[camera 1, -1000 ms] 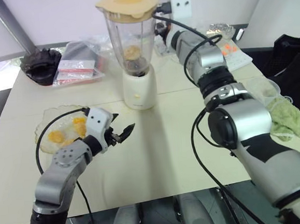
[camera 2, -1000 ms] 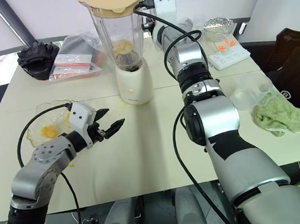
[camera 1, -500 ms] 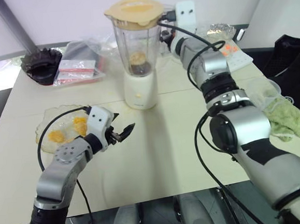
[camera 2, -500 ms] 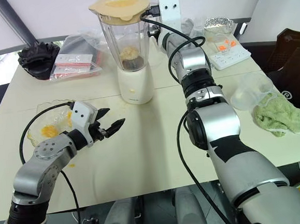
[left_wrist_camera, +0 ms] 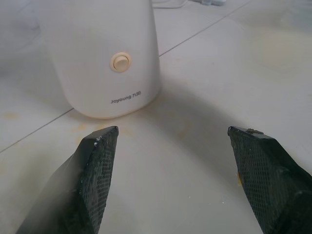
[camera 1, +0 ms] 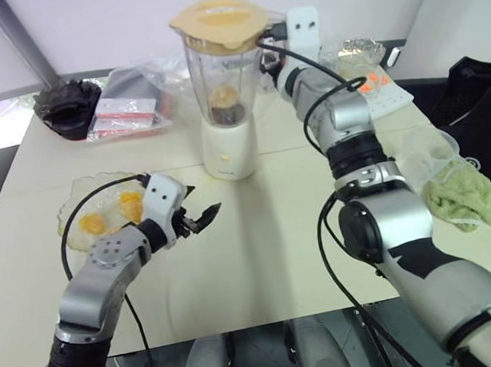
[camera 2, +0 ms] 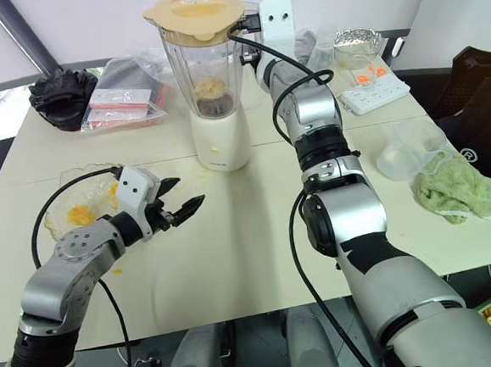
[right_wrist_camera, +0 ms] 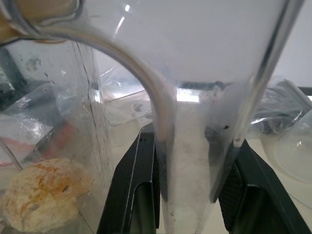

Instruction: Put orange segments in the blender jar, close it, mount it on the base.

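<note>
Lower left of the head views: left end effector (camera 1: 199, 219) hovering over the cream bench (camera 1: 260, 259), its two black fingers (left_wrist_camera: 95, 161) standing wide apart with nothing between them, pointing toward the base.

Just behind the left arm, at left-centre: a shallow clear dish (camera 1: 74, 216) sitting on the bench, holding several orange segments (camera 1: 91, 223). A black cable is looping over the dish's near edge.

Right side, mid-depth: a clear plastic tub (camera 2: 409, 149) and a pale green cloth (camera 2: 454, 186) lying near the bench's right edge.

Centre, farther back: the cream-white base (camera 1: 228, 149) standing upright on the bench, round button on its front. The blender jar (camera 1: 224, 75) is sitting on top of the base, upright, with the cream-yellow lid (camera 1: 219, 22) closing its mouth. A yellowish lump of fruit (right_wrist_camera: 41, 200) is lying at the jar's bottom.

Right arm is reaching up the frame's centre-right to the jar. Right end effector (right_wrist_camera: 195, 170) is clamped on the jar's clear handle (right_wrist_camera: 195, 146), one black finger on each side of it.

Far back: a white power strip (camera 2: 374, 88) and a small clear bowl (camera 2: 356, 45) at upper right; plastic bags with red-and-white packets (camera 1: 129, 108) and a crumpled black object (camera 1: 67, 108) at upper left.
</note>
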